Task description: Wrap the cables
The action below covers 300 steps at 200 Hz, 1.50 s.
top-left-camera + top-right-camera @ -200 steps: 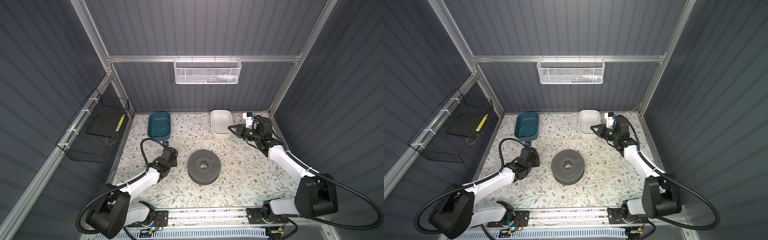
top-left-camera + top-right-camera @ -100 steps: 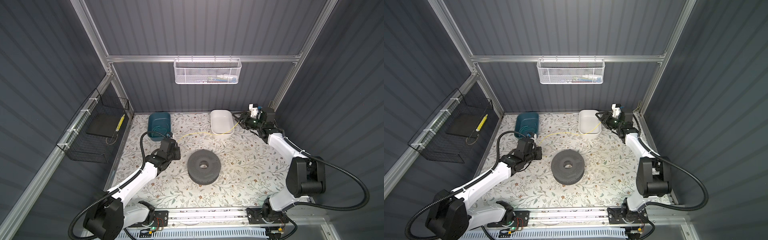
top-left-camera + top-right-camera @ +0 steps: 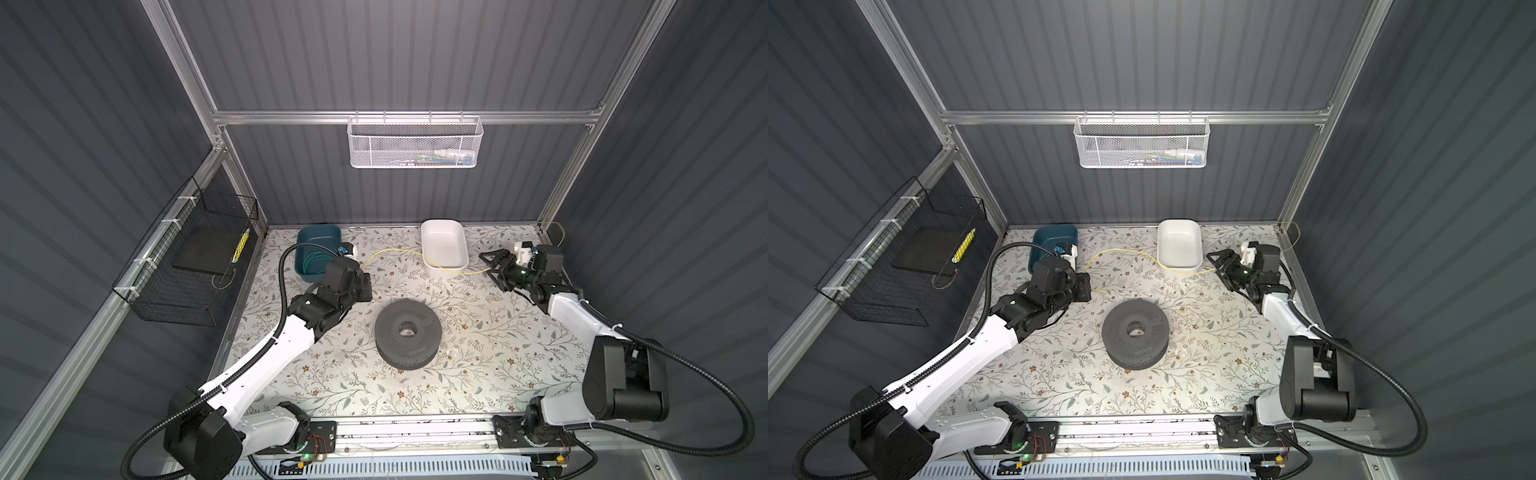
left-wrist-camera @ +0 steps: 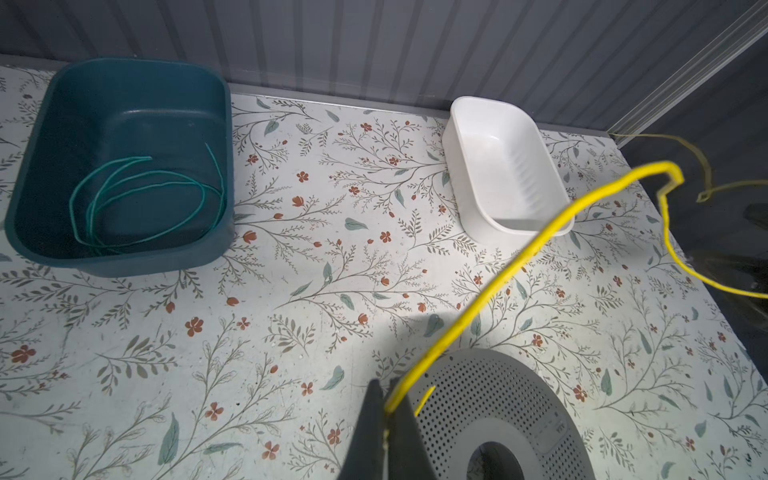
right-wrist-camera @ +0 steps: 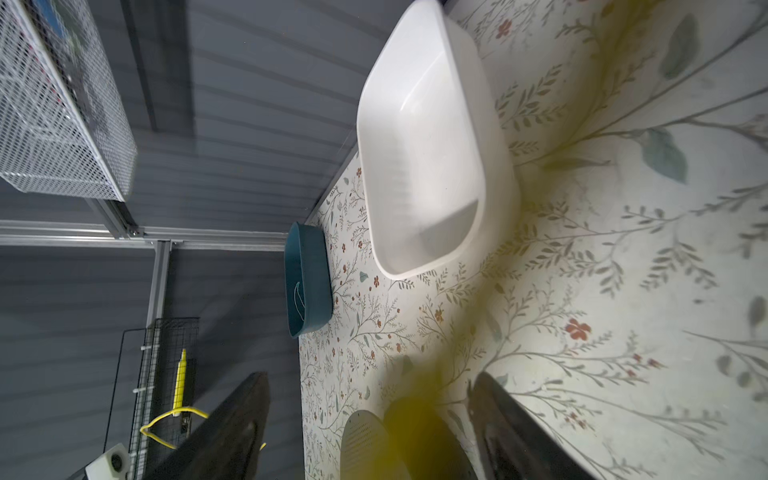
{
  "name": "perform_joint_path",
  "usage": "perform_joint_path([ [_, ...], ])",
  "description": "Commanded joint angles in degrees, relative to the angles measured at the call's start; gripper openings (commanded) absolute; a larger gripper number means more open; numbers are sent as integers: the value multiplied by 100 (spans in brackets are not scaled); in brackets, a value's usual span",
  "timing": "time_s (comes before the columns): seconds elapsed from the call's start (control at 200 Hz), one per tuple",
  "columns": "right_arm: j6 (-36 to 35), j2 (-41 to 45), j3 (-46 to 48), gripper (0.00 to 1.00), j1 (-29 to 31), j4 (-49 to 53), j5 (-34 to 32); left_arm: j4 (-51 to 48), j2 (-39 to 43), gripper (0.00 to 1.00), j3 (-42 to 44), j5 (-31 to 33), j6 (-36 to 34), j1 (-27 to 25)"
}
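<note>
Left pincer [image 4: 386, 409] clenched on the cable [image 4: 484, 296] near its end; right pincer [image 3: 492, 271] released, agape; it looks light, floppy, springy; pinch mid-span, firmly.

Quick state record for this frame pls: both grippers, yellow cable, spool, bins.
left gripper: shut on the yellow cable, between teal bin and spool
right gripper: fingers open; cable reaches the gap between them, not gripped
yellow cable: runs from left gripper past the white bin's near edge to right gripper
spool: grey, perforated, mid-table; no yellow turns visible on it
teal bin: holds a coiled teal wire
white bin: empty
</note>
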<state>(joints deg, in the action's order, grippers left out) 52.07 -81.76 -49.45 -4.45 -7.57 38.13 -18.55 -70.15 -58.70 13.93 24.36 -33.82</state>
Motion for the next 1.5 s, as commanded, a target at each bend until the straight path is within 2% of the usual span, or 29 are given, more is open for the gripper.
perform_joint_path([
  [0.0,-70,430,-93,81,-149,24,246,-268,-402,0,-188,309,-137,0],
  [0.17,245,854,-133,94,-151,-10,421,-82,-807,0,-162,295,-179,-10],
  [0.25,342,1074,15,99,-147,81,306,107,-856,0,-139,241,-151,-10],
  [0.41,179,1564,498,99,-153,521,-191,216,-1008,0,-307,176,-137,-19],
  [0.685,-651,2082,805,98,-194,1492,-392,446,-1197,0,-563,178,-224,-19],
  [0.79,-679,2172,744,90,-122,1707,-75,541,-1276,0,-659,75,-237,-19],
  [0.885,-737,2505,648,81,440,1934,-248,606,-1365,0,-738,-117,-317,-19],
  [1.02,-779,2795,247,70,1822,2334,-1036,744,-1403,0,-729,-395,-384,-19],
  [1.12,-497,2734,127,63,2628,1973,-1454,759,-1420,0,-764,-482,-388,-28],
  [1.285,-309,1686,-455,59,3565,1043,-1936,795,-1436,0,-779,-607,-429,-164],
  [1.496,117,-197,-1649,58,4067,271,-2324,778,-1396,0,-683,-613,-475,-393],
])
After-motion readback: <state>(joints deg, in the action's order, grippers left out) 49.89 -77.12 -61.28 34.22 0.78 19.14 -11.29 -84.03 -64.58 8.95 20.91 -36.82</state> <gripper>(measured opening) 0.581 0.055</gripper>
